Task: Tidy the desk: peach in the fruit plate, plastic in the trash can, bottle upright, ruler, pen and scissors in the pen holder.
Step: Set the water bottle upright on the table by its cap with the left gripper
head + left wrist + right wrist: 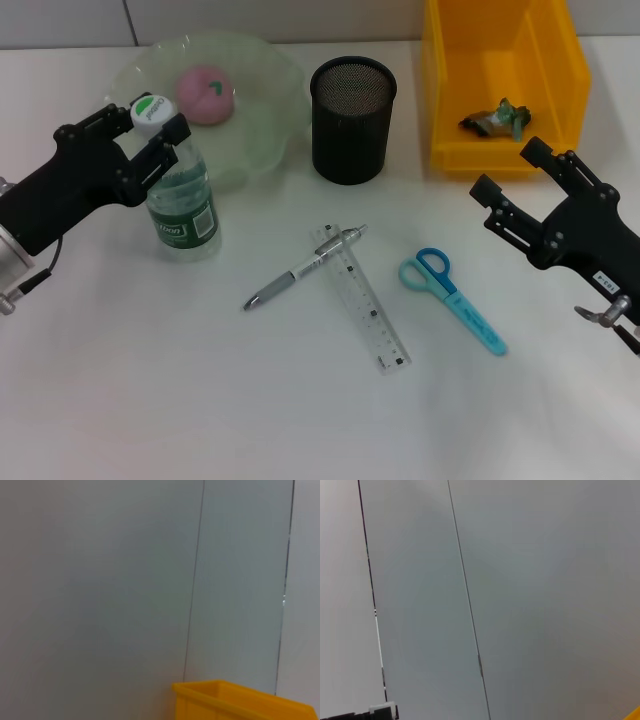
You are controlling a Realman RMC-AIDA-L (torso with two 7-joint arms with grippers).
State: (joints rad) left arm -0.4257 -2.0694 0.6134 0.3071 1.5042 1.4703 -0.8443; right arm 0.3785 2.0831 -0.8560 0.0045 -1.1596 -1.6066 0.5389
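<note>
While bottle (pixel 182 197) stands upright beside fruit plate (pixel 262 132), left gripper (pixel 143 133) grasps its neck under cap. Peach (pixel 205 94) in plate. Plastic (pixel 497 119) inside yellow trash can (pixel 445 100). Pen (pixel 304 267) lies across ruler (pixel 365 300); scissors (pixel 452 296) just beside; pen holder (pixel 352 119) behind. Right gripper (pixel 512 180) hovers near can, jaws parted, holding nothing.

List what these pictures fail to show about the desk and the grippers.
- Left gripper, head view: its fingers flank the bottle neck; contact cannot be told.
- Pen holder, head view: the inside is dark, contents unreadable.
- Plastic in the trash can: a crumpled wrapper, its print unreadable.
- Both wrist views: only wall and a yellow trash can edge, plus a black gripper finger in the right one; no desk items.
- Right gripper: open, away from the scissors.
</note>
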